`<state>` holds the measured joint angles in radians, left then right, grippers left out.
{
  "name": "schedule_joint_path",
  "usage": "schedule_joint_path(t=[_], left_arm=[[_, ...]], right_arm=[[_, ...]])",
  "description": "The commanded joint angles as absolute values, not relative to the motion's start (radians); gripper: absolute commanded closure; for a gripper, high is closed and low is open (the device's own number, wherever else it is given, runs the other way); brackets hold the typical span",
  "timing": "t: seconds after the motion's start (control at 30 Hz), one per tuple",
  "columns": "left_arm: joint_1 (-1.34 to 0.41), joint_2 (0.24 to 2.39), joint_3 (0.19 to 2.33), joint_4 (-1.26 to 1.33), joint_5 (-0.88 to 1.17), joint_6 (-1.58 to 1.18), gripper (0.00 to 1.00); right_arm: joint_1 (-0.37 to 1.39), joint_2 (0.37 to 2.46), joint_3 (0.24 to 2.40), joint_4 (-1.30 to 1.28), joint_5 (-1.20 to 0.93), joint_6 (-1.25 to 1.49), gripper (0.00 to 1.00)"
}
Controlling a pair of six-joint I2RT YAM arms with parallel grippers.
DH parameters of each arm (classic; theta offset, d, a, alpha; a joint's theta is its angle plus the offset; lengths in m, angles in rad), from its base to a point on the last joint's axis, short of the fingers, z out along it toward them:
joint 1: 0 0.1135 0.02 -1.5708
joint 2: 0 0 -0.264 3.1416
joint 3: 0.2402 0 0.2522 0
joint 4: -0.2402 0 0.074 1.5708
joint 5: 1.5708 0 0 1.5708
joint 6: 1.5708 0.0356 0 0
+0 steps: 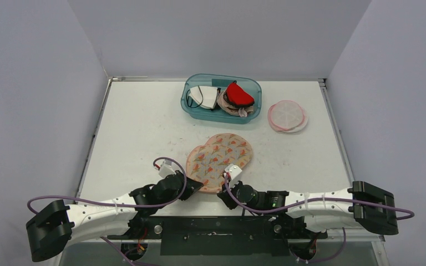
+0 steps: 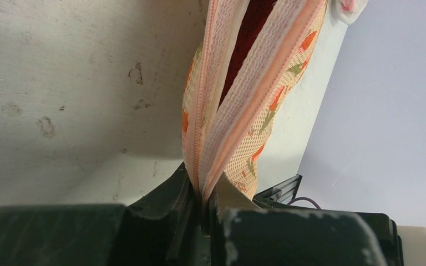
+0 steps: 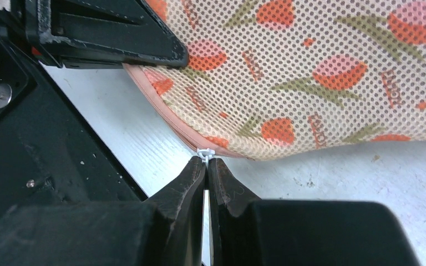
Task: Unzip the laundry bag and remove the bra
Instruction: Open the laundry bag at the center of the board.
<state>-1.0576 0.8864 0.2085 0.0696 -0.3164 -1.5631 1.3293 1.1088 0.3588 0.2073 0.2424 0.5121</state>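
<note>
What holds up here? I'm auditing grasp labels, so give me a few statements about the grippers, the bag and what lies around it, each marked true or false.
1. The left gripper is shut on the zippered edge of the laundry bag. True.
2. The right gripper hangs wide open over the bag. False: it is shut on the white zip pull at the bag's near edge.
3. The laundry bag lies inside the teal bin. False: it lies on the table, between the bin and the arms.
4. A round pink disc lies to the right of the bin. True.
</note>
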Motion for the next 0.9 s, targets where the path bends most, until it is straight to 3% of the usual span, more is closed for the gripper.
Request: schedule_joint_path(t=[0.0,0.63,0.67,0.8,0.87], left_arm=[[-1.044,0.881,0.219,0.022,-0.393,-1.56,1.0],[-1.045,0.922,0.182,0.145,-0.378,-1.56,1.0],[-1.046,0.927,0.182,0.157,-0.38,-1.56,1.0],[-1.045,0.959,0.194,0.198,-0.4,-1.568,1.0],[-1.047,0.979,0.21,0.213,-0.415,-1.575,1.0]], right_arm=[[1.32,1.071,0.33,0.21,0.311,0.528,0.95],[1.285,1.042,0.297,0.227,0.283,0.568,0.93],[1.287,1.024,0.292,0.23,0.27,0.573,0.88],[1.287,0.938,0.295,0.188,0.26,0.629,0.46],[1.285,0.9,0.302,0.15,0.275,0.669,0.31]])
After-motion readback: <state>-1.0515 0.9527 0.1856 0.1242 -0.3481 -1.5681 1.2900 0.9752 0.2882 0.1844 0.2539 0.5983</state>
